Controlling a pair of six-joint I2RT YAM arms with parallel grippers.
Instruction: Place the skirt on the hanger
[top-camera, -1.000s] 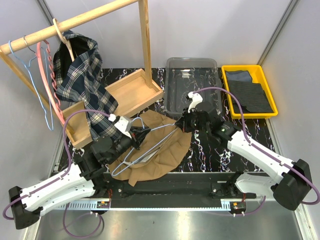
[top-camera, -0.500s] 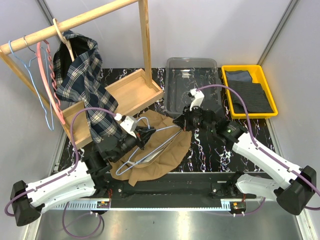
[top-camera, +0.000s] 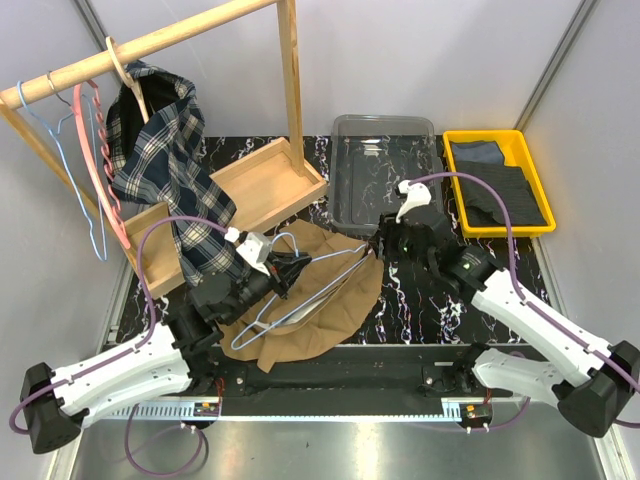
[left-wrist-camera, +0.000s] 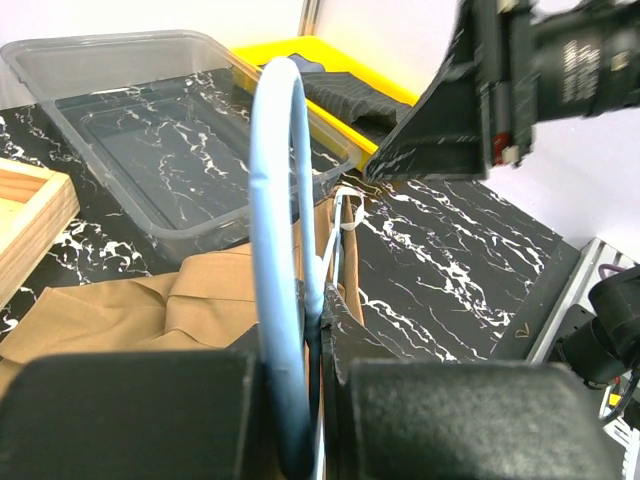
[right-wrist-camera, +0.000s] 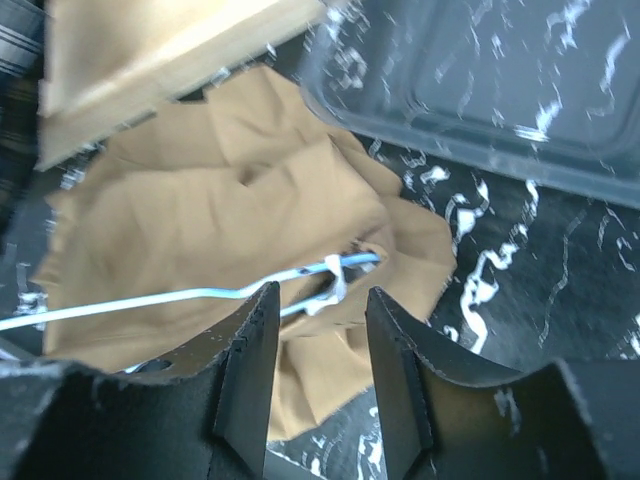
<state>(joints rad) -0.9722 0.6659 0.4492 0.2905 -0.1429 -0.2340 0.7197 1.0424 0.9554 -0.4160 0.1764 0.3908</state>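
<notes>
Tan skirt (right-wrist-camera: 230, 190) rumpled, waist held up off the table — light-blue wire hanger (left-wrist-camera: 275, 250) slanting over it.

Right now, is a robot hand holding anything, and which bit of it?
The left hand grips the hanger at the base of its hook. The right hand is open above the skirt, holding nothing.

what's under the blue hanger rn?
The skirt, its waist held up off the table, hangs under the hanger, whose hook the left hand grips. Whatever is beneath the skirt is covered.
</notes>
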